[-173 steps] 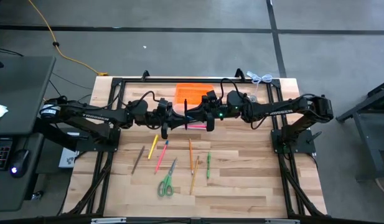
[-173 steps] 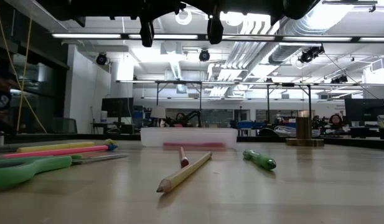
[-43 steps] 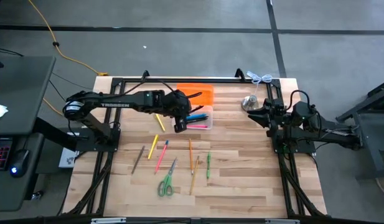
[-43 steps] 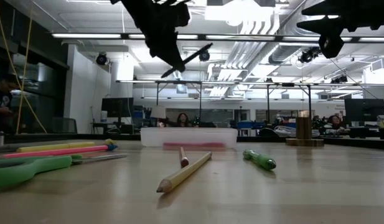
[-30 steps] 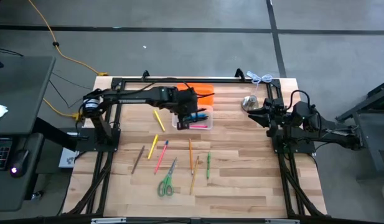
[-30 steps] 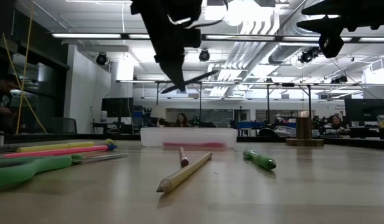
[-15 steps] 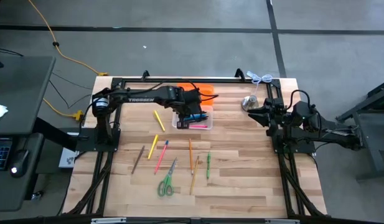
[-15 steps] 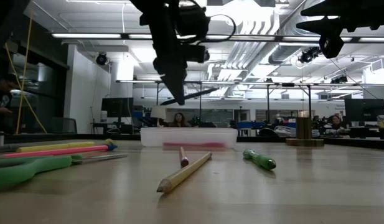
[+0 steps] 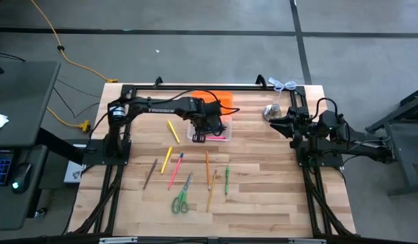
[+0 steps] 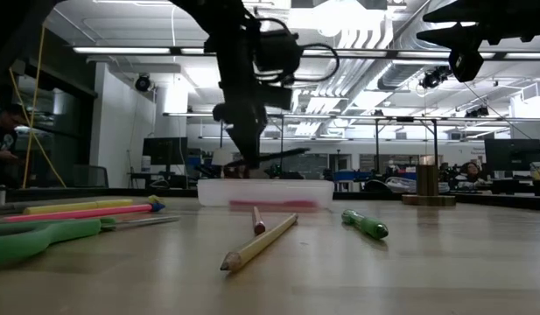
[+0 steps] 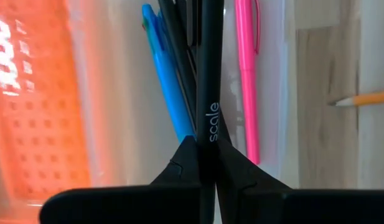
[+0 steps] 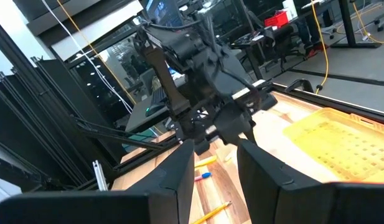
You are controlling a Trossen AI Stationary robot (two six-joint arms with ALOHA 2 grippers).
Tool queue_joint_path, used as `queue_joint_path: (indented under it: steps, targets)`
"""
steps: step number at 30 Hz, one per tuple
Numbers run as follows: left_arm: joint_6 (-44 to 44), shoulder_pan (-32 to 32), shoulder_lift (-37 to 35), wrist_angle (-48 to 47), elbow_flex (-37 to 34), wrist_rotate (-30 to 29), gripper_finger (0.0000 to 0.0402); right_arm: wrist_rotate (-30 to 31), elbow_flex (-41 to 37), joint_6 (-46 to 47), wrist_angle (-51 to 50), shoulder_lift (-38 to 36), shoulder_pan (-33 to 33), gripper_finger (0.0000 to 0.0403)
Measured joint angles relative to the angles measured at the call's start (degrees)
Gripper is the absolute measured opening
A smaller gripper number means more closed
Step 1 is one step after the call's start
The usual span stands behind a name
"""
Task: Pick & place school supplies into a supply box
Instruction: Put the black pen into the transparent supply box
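Currently you are in the placing step: the left arm reaches across the table (image 9: 263,203) toward 12 o'clock, and the left gripper (image 9: 212,124) hangs directly over the supply box (image 9: 210,133) — the clear container with its orange lid (image 9: 224,99) folded open behind it. The fingers are clamped on a dark pen (image 11: 208,87), which the low view shows slanting just above the box rim. The left wrist view looks down the pen's barrel into the box, where a blue pen (image 11: 168,81) and a pink pen (image 11: 245,74) already lie.

The right arm waits at 3 o'clock with the right gripper (image 9: 276,123) near the silvery bell-like object (image 9: 271,111); its jaws stand apart and hold nothing.

Remaining supplies lie loose at the 6 o'clock side of the box:
- green-handled scissors (image 9: 181,198)
- a pink marker (image 9: 174,171) and a yellow one (image 9: 166,159), with another yellow pencil (image 9: 173,131) at the box's 9 o'clock
- a dark brown pencil (image 9: 150,173)
- two orange pencils (image 9: 210,177) and a green pen (image 9: 227,180)

Next move, as judged: lower the pen's tip inside the walls, then part the fingers so it drops alongside the others — releasing while the far end overhangs the rim risks it tipping out.
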Motion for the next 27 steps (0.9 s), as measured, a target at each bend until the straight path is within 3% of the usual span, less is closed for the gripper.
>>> queue_joint_path:
  steps: [13,27]
  targets:
    - [0.22,0.00,4.68,-0.04,-0.02,0.26,0.0045,-0.03,0.01,0.09,0.00,0.00,0.00,0.0098]
    - [0.66,1.25,4.70,0.44,-0.02,1.05,0.0061,-0.07,0.00,0.22,0.00,0.00,0.02,0.0098]
